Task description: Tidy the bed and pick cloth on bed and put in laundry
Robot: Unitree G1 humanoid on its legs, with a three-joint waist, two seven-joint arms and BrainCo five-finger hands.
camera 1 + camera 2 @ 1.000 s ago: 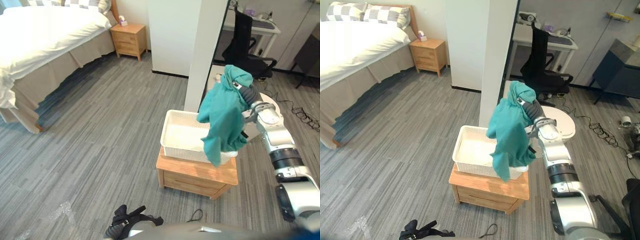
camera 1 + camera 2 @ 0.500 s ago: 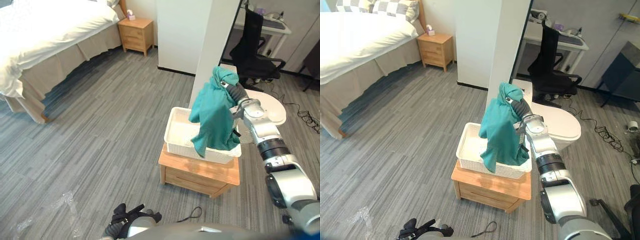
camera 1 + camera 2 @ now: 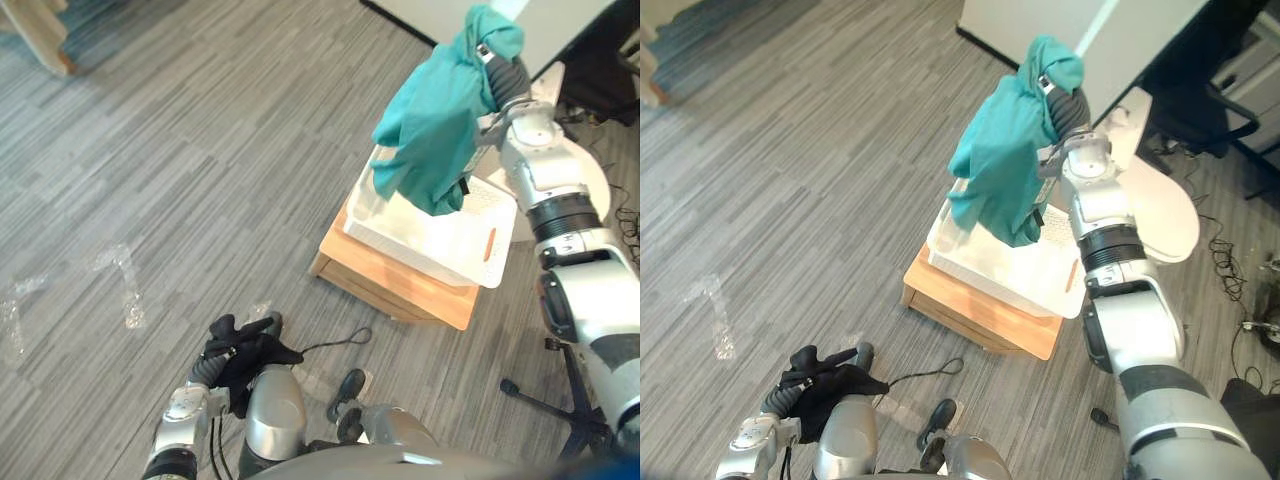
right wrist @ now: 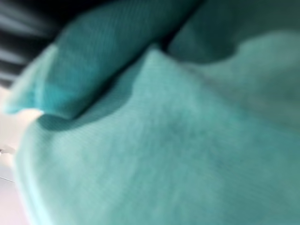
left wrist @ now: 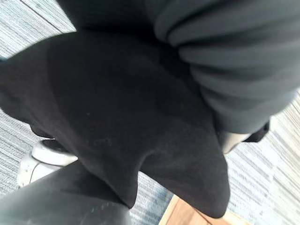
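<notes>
Teal cloth [image 3: 430, 120] is hanging off the raised right hand [image 3: 503, 72], dangling over the white basket [image 3: 470, 240]. The basket is sitting on a low wooden worktop [image 3: 400, 288]. Right hand's grip is buried in the cloth, closed on it. Left hand [image 5: 234, 61] is hanging low near the floor [image 3: 150, 180], with black cloth [image 3: 250, 352] covering it; grip cannot tell.

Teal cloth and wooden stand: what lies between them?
The white basket, sitting on the stand below the hanging cloth; the left eye view shows it.
</notes>
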